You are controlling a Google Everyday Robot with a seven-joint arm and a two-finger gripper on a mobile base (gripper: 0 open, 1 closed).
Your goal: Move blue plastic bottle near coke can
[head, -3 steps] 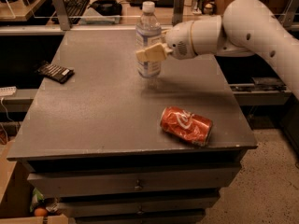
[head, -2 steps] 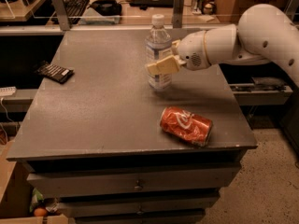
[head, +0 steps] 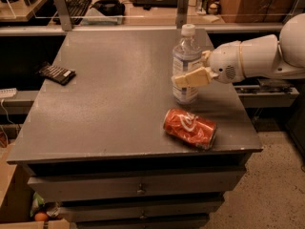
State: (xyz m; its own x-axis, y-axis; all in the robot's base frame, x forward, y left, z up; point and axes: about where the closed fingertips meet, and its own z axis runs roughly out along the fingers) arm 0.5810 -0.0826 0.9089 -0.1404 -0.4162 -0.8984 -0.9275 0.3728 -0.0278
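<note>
while the cream gripper (head: 184, 78) is pinching the tall clear blue plastic bottle (head: 186, 56) at its label, it is held upright just above the grey desk (head: 109, 104) just behind the dented red coke can (head: 189, 128).

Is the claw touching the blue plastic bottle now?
Touching. The camera view shows the claw shut on the blue plastic bottle at mid-height, pressed across its label.
</note>
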